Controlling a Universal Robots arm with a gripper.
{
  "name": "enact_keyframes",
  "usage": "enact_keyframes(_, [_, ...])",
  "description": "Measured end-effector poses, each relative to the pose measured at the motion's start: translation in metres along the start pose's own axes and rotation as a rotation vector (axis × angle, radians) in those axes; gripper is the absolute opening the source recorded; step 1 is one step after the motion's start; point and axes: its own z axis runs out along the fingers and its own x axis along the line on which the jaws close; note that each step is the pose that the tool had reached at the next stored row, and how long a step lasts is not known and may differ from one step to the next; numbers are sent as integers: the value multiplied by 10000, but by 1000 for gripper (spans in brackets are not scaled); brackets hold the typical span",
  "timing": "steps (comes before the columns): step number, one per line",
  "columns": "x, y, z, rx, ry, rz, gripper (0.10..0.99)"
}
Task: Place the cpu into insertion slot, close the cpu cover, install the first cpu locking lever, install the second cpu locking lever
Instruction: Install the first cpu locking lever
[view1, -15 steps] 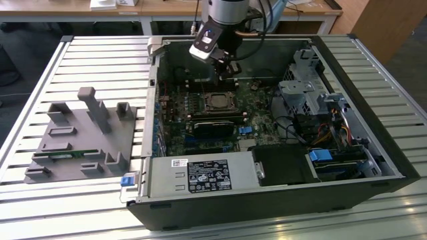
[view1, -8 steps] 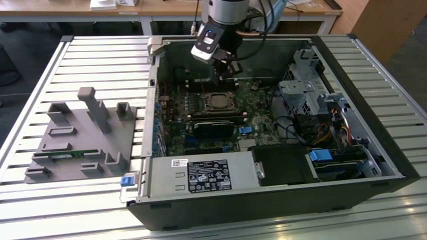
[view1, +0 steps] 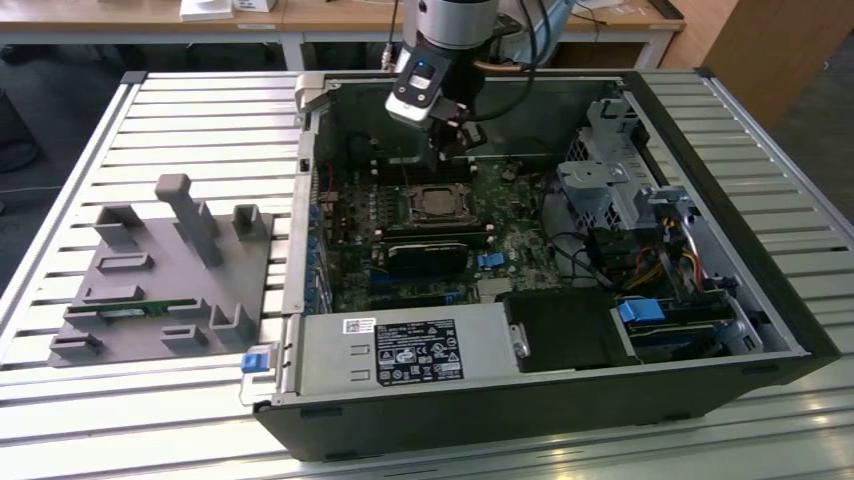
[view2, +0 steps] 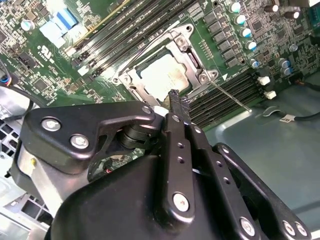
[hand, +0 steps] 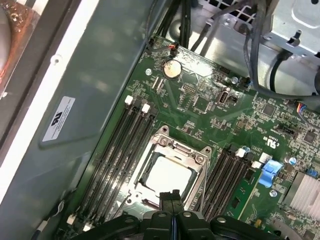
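Firstly, exterior view, setting: an open computer case (view1: 534, 420) lies on a slatted table (view1: 134, 420). A grey fixture tray (view1: 147, 300) sits on the table at the exterior view's left, apart from the case.
Exterior view, tool: the gripper (view1: 462, 148) hangs over the far part of the motherboard (view1: 534, 250), just beyond the insertion slot (view1: 408, 206).
Exterior view, insertion slot: it sits mid-board, between the gripper and a larger black block (view1: 430, 256) on the near side.
Exterior view, power supply: the power supply (view1: 400, 352) sits against the near wall of the case.
Second wrist view, tool: the gripper (view2: 175, 96) has its fingers (view2: 172, 107) pressed together with nothing seen between them. The tips are just beside the socket's edge; contact cannot be told.
Second wrist view, cpu: the cpu (view2: 162, 76) is seated in the slot, its silver top showing.
Second wrist view, cpu cover: the cpu cover (view2: 196, 64) is down, framing the chip.
Second wrist view, locking lever: the locking lever (view2: 230, 95) is a thin rod slanting from a socket corner across the memory slots (view2: 235, 92). Whether it is latched cannot be told.
First wrist view, tool: the gripper (hand: 172, 194) is clenched and empty at the socket's edge.
First wrist view, cpu: the cpu (hand: 167, 176) lies inside the cpu cover (hand: 182, 150), with memory slots (hand: 117, 150) on both sides.
First wrist view, coin cell: the coin cell (hand: 172, 69) sits well beyond the socket.
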Motion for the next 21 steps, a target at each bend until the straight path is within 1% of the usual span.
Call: enact_keyframes(21, [0, 0, 0, 11, 5, -1162, 106])
